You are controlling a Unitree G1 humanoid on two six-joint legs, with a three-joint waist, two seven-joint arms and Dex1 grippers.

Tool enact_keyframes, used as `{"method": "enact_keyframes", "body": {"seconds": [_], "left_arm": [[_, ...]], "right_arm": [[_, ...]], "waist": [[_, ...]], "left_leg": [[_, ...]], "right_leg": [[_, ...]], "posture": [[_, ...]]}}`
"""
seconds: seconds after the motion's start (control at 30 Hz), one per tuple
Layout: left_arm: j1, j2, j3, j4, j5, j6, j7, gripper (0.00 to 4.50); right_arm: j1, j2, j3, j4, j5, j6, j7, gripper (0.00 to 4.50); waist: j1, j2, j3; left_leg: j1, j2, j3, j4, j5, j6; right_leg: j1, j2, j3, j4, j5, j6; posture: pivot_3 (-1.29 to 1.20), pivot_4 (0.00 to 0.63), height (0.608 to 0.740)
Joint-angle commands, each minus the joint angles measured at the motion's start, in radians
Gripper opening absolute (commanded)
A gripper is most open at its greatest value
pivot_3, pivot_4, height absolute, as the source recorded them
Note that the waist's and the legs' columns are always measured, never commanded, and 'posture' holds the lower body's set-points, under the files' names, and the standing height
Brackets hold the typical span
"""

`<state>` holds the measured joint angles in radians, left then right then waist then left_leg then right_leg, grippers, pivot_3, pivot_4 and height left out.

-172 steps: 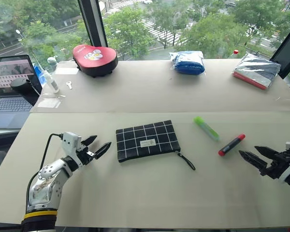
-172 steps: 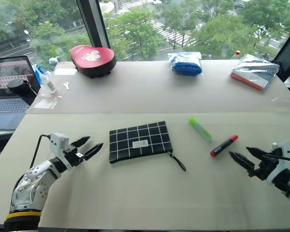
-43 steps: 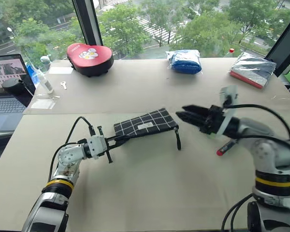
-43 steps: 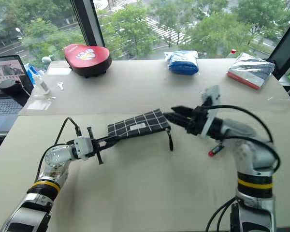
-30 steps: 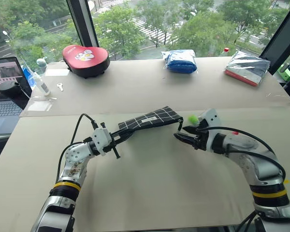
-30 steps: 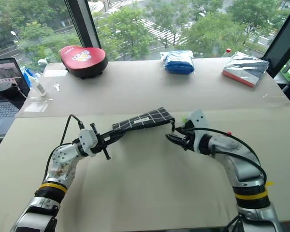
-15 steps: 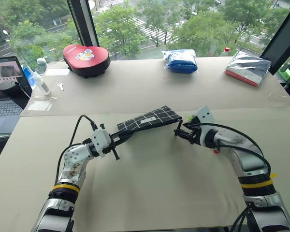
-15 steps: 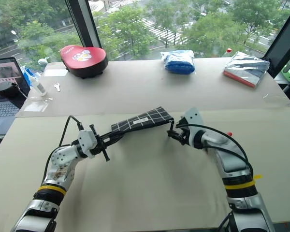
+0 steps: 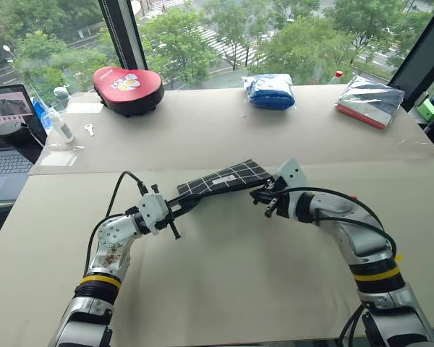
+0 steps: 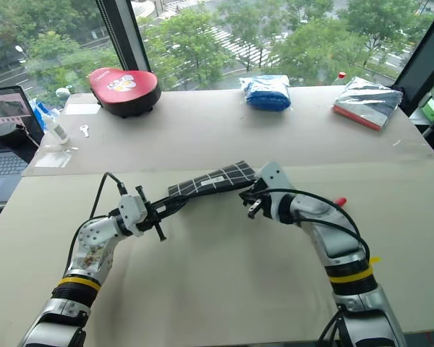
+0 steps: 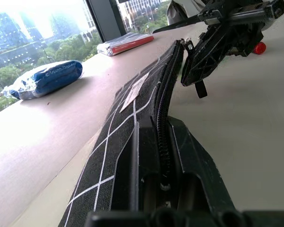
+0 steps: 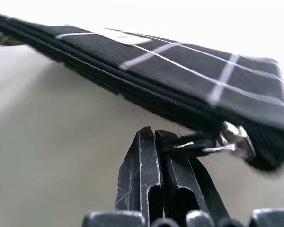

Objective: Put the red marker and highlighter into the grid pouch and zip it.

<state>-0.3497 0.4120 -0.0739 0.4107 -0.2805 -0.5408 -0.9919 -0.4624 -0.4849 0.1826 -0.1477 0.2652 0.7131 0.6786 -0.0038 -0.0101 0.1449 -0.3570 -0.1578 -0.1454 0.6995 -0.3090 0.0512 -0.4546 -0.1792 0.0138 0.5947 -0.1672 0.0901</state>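
Left eye view has the grid pouch (image 9: pixel 220 180) lifted off the bench (image 9: pixel 224 289) and tilted on edge, spanning the middle of the near board between the 2 arms. The left gripper (image 9: pixel 182 208) is pinching the pouch's 8 o'clock corner, fingers pressed tight on the fabric beside the zipper line. The right gripper (image 9: pixel 264 196) sits at the pouch's 3 o'clock end, fingers pressed together on the black strap just beside the metal zipper pull (image 12: pixel 227 140). A red tip of the red marker (image 10: pixel 340 201) peeks out behind the right forearm toward 3 o'clock; the highlighter is hidden. Open bench lies all along the near edge toward 6 o'clock and out to 9 o'clock, and the far board between the pouch and the window line is mostly bare. Along that far edge stand a red heart-shaped case (image 9: pixel 128 81) at 11 o'clock, a blue packet (image 9: pixel 269 90) at 12 o'clock and a silver-and-red packet (image 9: pixel 369 102) at 2 o'clock. A laptop (image 9: pixel 11 137), bottle (image 9: pixel 61 124) and key (image 9: pixel 90 129) crowd the 10 o'clock corner.
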Motion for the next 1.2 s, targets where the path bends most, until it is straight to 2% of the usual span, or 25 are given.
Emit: {"method": "enact_keyframes", "body": {"seconds": [0.03,0.27,0.47,0.73,1.2], "left_arm": [[-0.022,-0.004,0.015,-0.008,-0.005,0.001,-0.002,0.0],[-0.031,-0.009,0.02,-0.011,-0.006,0.01,-0.013,0.0],[-0.033,-0.012,0.023,-0.01,-0.008,0.017,-0.026,0.0],[-0.055,-0.026,0.023,0.012,-0.005,0.017,-0.035,0.0],[-0.071,-0.047,0.025,0.038,0.001,0.011,-0.041,0.0]], "right_arm": [[-0.064,0.047,0.042,-0.044,-0.008,0.021,-0.014,0.05],[-0.086,0.111,0.078,-0.009,-0.037,0.027,-0.04,0.05],[-0.076,0.123,0.126,-0.045,-0.031,0.047,0.002,0.05],[-0.163,0.22,0.109,0.052,-0.051,0.039,-0.058,0.05],[-0.209,0.256,0.108,0.054,-0.001,0.08,-0.003,0.05]], "waist": [[-0.004,0.0,0.0],[-0.008,0.0,0.0],[-0.009,0.0,0.0],[-0.013,0.0,0.0],[-0.016,0.0,0.0]], "left_leg": [[0.0,0.0,0.0,0.0,0.0,0.0],[0.0,0.0,0.0,0.0,0.0,0.0],[0.0,0.0,0.0,0.0,0.0,0.0],[0.0,0.0,0.0,0.001,0.0,0.0],[0.0,0.0,0.0,0.001,0.0,0.0]], "right_leg": [[0.0,0.0,0.0,0.0,0.0,0.0],[0.0,0.0,0.0,0.0,0.0,0.0],[0.0,0.0,0.0,0.0,0.0,0.0],[-0.001,0.001,0.0,0.001,0.001,-0.001],[-0.001,0.001,0.0,0.001,0.001,-0.001]], "posture": [[0.0,0.15,0.74],[0.0,0.15,0.74],[0.0,0.15,0.74],[0.0,0.15,0.74],[0.0,0.15,0.74]]}}
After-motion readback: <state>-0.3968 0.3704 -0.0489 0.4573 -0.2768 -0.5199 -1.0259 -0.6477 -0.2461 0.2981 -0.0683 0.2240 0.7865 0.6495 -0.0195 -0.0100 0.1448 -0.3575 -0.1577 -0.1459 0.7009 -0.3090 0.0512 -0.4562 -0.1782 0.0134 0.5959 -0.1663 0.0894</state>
